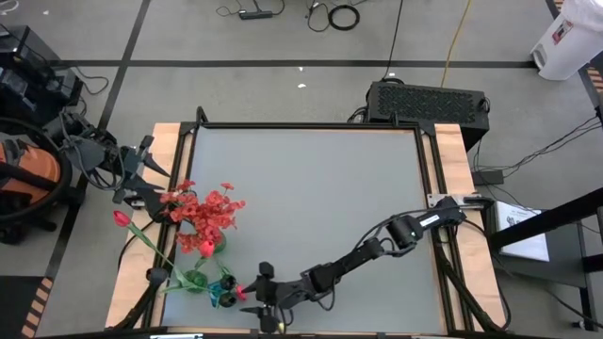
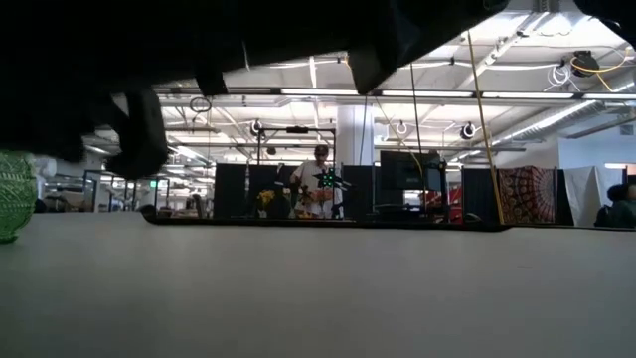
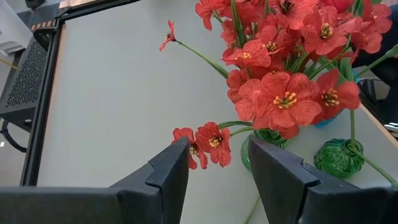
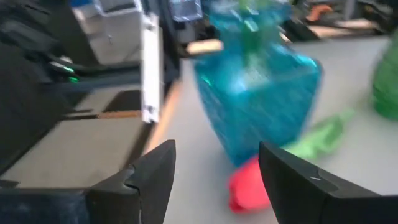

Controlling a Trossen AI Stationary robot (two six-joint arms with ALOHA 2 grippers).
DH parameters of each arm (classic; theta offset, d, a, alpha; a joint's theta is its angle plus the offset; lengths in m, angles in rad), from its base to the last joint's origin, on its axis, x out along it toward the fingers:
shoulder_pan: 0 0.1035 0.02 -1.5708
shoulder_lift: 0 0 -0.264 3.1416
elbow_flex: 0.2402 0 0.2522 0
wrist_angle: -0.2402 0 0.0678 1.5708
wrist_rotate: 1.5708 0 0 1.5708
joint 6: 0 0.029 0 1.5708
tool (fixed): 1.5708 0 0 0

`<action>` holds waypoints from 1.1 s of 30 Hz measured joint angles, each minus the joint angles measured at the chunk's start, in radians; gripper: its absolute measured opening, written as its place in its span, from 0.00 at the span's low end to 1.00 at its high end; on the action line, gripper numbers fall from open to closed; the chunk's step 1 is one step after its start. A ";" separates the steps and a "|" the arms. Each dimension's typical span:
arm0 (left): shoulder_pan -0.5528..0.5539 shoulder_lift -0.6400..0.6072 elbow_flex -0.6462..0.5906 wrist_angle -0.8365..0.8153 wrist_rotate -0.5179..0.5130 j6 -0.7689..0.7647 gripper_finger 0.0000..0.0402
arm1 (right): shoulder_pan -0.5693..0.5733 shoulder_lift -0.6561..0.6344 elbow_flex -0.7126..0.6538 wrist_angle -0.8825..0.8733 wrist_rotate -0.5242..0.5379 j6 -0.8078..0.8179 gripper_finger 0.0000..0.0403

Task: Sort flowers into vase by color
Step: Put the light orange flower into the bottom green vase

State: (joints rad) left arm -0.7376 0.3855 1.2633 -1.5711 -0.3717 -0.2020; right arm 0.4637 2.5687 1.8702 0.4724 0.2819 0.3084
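Note:
A bunch of frilly red flowers (image 1: 205, 212) stands with its stems in a green glass vase (image 3: 268, 138). A second green vase (image 1: 193, 280) holds the stem of a red tulip bud (image 1: 121, 218), which leans out over the table's left edge. A blue vase (image 4: 258, 93) stands near the front edge. A red bud (image 4: 252, 186) with a green leaf (image 4: 317, 140) lies on the table at its foot. My right gripper (image 4: 217, 158) is open and low, just short of that bud and the blue vase. My left gripper (image 3: 217, 152) is open, raised beside the red bunch.
The vases stand close together at the table's front left (image 1: 212, 273). The grey tabletop (image 1: 311, 188) lies behind them, framed by wooden side rails (image 1: 450, 160). A black box (image 1: 429, 99) sits beyond the far edge. People and workstations show far behind the table.

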 joint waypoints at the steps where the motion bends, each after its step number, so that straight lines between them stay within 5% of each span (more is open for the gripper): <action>1: 0.000 0.000 0.000 0.000 0.000 0.000 0.43 | -0.001 0.001 0.000 -0.017 0.017 0.012 0.55; 19: 0.000 0.000 0.000 0.000 0.000 0.000 0.43 | 0.016 0.001 -0.001 -0.128 0.078 0.230 0.55; 33: 0.000 0.000 0.000 0.000 0.000 0.000 0.43 | -0.017 0.001 -0.001 -0.126 0.079 0.207 0.55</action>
State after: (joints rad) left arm -0.7380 0.3853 1.2633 -1.5711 -0.3717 -0.2020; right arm 0.4464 2.5698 1.8690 0.3465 0.3607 0.5151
